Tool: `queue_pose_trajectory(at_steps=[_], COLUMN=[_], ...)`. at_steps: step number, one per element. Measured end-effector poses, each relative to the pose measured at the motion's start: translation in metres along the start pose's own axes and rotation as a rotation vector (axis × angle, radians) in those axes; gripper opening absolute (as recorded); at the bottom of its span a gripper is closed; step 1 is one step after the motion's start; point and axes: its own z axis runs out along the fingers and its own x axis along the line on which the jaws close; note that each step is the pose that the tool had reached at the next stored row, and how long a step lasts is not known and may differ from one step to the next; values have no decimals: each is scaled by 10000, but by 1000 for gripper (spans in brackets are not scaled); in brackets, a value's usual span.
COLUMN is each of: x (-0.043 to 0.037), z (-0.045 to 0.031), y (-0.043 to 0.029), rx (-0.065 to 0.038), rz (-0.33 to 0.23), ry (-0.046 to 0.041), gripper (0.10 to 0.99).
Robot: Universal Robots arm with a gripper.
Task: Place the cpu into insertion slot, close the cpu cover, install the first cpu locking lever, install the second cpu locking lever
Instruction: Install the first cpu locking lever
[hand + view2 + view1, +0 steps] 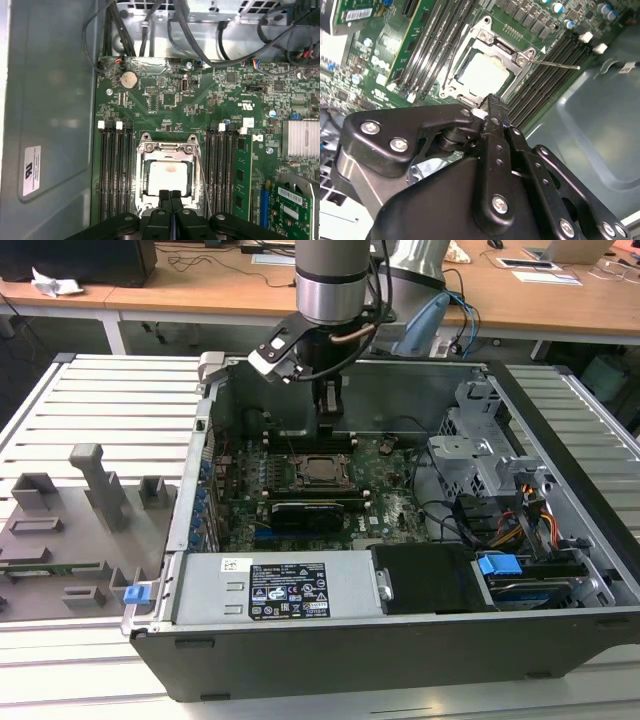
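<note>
Jaws: shut tight, tip against tip, nothing pinched between them as far as I can see. They hang low inside the open case (330, 640), right over the motherboard (165, 95).
cpu (169, 178): already sitting in the insertion slot (461, 76), just beyond the jaw tips and a little below them.
cpu cover (167, 148): folded down flat, its window framing the chip's metal top.
locking lever (555, 64): thin wire rod poking out sideways from the socket's corner over the memory slots (222, 175), off to one side of the jaws and not touching them.
arm (325, 280): stands over the case, above the jaws.
bench (110, 390): slatted metal, carrying the case.
</note>
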Motion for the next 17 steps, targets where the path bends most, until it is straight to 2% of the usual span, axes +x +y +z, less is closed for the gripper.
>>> queue_pose_trajectory(at_steps=[2,14,17], x=[0,0,0], z=[0,0,0], y=[0,0,0], rx=[3,8,12], rz=[-443,-1129,-1522], ry=[19,51,68], gripper=[106,106,106])
